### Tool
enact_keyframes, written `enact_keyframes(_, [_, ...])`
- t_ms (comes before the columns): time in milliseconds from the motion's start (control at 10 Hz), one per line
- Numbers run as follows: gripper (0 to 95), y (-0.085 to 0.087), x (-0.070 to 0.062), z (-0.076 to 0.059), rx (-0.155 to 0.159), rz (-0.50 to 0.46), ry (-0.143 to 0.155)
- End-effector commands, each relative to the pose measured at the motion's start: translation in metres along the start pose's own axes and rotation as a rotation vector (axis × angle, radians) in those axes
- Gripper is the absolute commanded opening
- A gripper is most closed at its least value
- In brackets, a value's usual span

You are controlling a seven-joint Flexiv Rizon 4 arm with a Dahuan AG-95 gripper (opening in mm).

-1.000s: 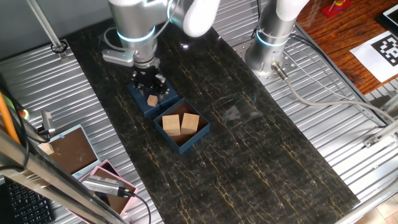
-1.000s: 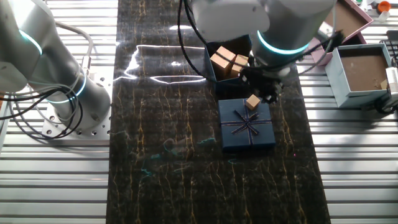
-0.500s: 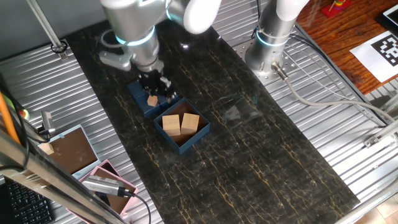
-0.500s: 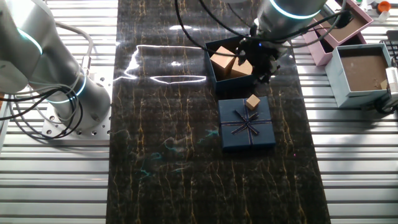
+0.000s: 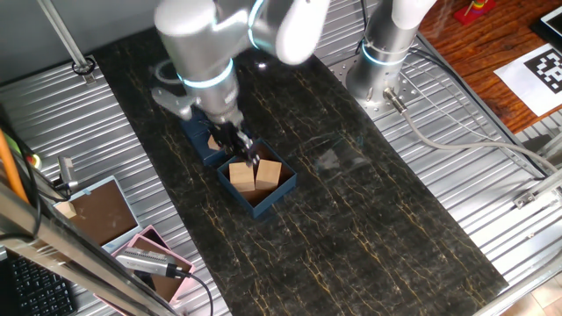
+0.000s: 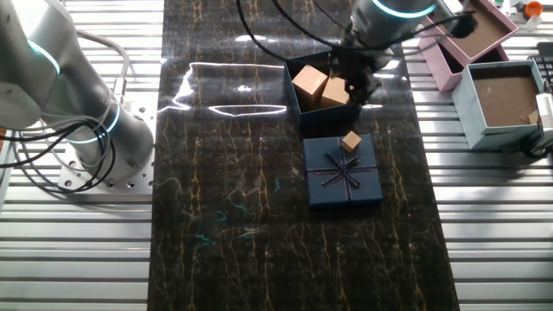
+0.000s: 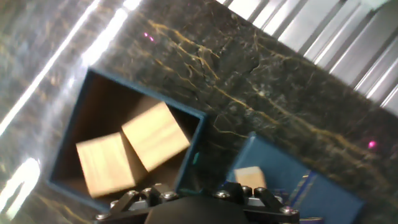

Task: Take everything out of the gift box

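Note:
The navy gift box (image 5: 283, 187) stands mid-table with two tan wooden blocks (image 5: 241, 175) (image 5: 269, 172) inside. It also shows in the other fixed view (image 6: 294, 102) with the blocks (image 6: 309, 82) (image 6: 336, 95), and in the hand view (image 7: 189, 163) with the blocks (image 7: 155, 135) (image 7: 104, 165). A third block (image 5: 213, 140) (image 6: 351, 142) (image 7: 250, 178) lies on the flat navy lid with a bow (image 6: 344, 180). My gripper (image 5: 242, 150) (image 6: 354, 79) hangs over the box's edge nearest the lid, holding nothing; its jaws look open. Its fingertips show at the bottom of the hand view.
A pink-rimmed tray (image 6: 449, 62) and a light blue box with a brown inside (image 6: 505, 97) stand on the ribbed metal beside the dark mat. A second arm's base (image 5: 379, 72) (image 6: 86, 130) is bolted at the mat's other side.
My gripper has moved off the lid, where the small block stays, and over to the gift box's near edge. The blocks in the box have not moved.

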State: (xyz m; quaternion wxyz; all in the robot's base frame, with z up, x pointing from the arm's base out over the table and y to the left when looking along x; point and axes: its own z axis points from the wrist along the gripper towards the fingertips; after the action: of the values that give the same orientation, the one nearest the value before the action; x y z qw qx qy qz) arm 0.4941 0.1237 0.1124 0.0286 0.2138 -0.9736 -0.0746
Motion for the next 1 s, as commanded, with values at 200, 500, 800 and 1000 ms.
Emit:
enact_keyframes(200, [57.0, 0.009, -0.004, 0.014, 0.004, -0.004, -0.010])
enact_keyframes(500, [76.0, 0.008, 0.003, 0.018, 0.052, 0.017, -0.054])
enact_keyframes(800, [57.0, 0.007, 0.004, 0.020, 0.067, 0.119, -0.040])
enact_keyframes(1000, [57.0, 0.006, 0.008, 0.023, 0.057, 0.190, -0.026])
